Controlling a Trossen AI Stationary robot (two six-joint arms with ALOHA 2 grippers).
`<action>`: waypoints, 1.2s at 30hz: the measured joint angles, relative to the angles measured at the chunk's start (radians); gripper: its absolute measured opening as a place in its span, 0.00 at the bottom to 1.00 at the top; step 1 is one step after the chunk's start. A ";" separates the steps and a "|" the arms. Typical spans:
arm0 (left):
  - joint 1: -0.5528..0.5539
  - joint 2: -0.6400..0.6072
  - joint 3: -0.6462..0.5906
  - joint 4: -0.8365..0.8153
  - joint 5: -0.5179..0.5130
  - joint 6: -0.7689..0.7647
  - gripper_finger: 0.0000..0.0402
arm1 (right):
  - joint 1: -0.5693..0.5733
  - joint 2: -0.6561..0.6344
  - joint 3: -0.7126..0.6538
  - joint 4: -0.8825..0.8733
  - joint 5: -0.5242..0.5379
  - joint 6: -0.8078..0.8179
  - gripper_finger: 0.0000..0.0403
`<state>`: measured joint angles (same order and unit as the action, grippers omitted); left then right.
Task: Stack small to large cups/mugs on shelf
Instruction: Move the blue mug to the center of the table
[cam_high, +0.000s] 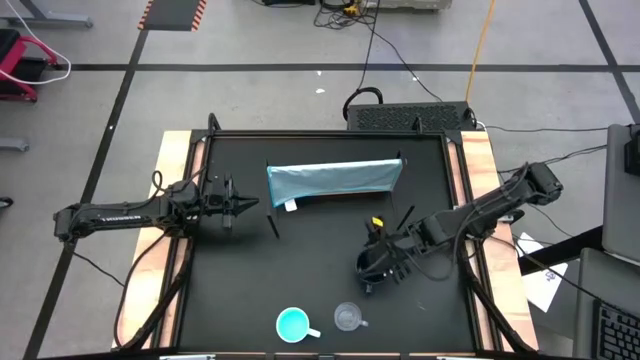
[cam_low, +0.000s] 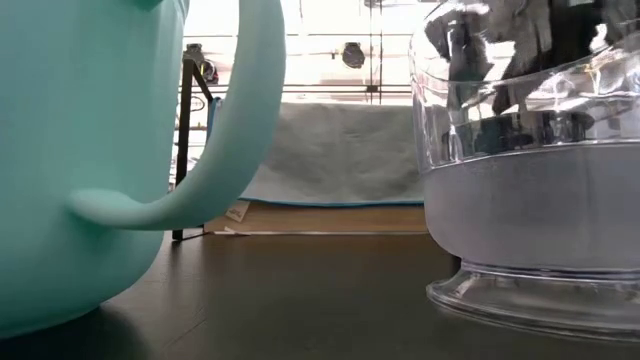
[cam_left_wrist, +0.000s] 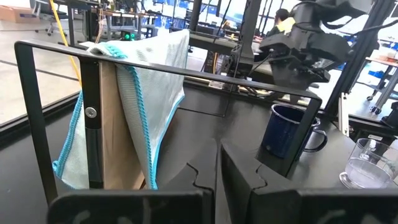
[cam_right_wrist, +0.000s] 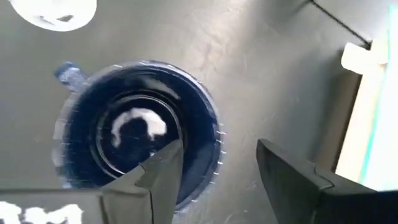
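Right claw (cam_right_wrist: 214, 171) spread wide, 1 finger inside the glossy dark navy mug (cam_right_wrist: 137, 130), straddling its rim for pickup; left claw (cam_high: 238, 207) waits, closed and empty.

No readable text in any view. White lettering runs along the left arm (cam_high: 115, 213) in the high view, too small to make out. The shelf's white tag (cam_high: 290, 205), near the desk's centre, shows no legible print.
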<state>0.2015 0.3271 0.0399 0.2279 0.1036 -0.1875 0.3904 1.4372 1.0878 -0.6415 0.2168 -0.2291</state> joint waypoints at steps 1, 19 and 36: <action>0.000 0.000 0.000 0.000 0.000 0.000 0.05 | -0.013 0.000 0.000 0.000 -0.012 0.000 0.49; 0.000 0.000 0.000 -0.029 0.000 0.029 0.05 | -0.042 0.007 0.000 -0.025 -0.114 0.059 0.49; 0.000 0.000 0.000 -0.031 0.000 0.022 0.05 | 0.130 -0.003 0.064 -0.155 -0.115 0.181 0.49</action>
<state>0.2012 0.3268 0.0399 0.1970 0.1032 -0.1659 0.5200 1.4340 1.1519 -0.7964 0.1014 -0.0476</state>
